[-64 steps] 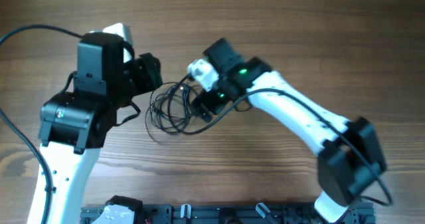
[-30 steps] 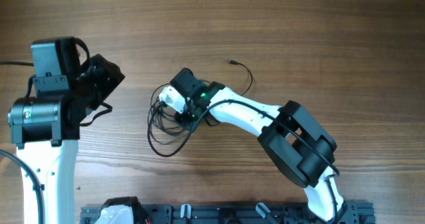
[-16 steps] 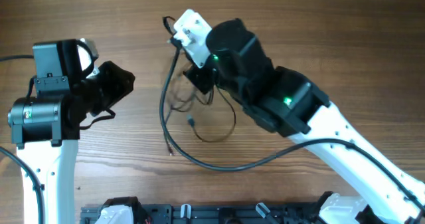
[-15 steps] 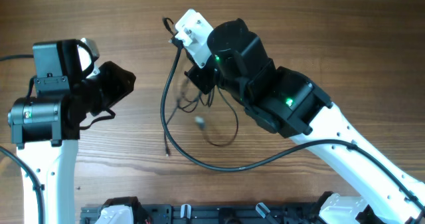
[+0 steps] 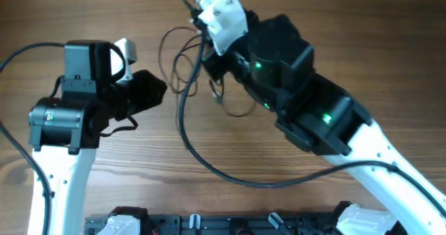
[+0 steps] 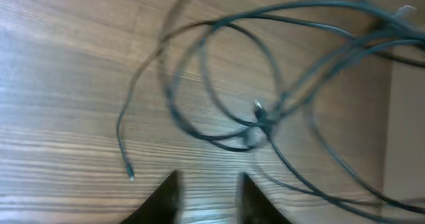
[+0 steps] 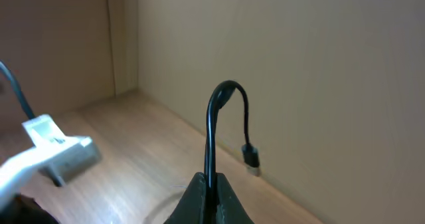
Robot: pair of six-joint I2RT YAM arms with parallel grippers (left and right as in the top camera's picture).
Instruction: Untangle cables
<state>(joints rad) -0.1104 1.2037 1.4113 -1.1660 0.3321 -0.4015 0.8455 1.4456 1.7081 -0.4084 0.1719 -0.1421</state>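
Observation:
The cables (image 5: pixel 182 54) are thin black wires hanging in loose loops at the far middle of the table. My right gripper (image 5: pixel 198 13), raised high, is shut on one strand. In the right wrist view that strand (image 7: pixel 211 137) rises from the shut gripper (image 7: pixel 211 184), arches over and ends in a small dark plug (image 7: pixel 250 156). My left gripper (image 5: pixel 159 92) sits just left of the loops. The left wrist view shows the gripper (image 6: pixel 209 199) open over bare wood, with the tangle (image 6: pixel 255 114) ahead and a loose silvery-tipped end (image 6: pixel 131 176) to its left.
A thicker black arm cable (image 5: pixel 182 123) droops from the right wrist and sweeps across the middle of the wooden table (image 5: pixel 390 40) toward the right arm's base. A dark rail (image 5: pixel 230 224) runs along the near edge. The left arm's own cable (image 5: pixel 28 36) arcs at the far left.
My right gripper has lifted its strand higher and toward the far edge, pulling the loops with it. My left arm has moved right toward the loops, and its jaws have narrowed.

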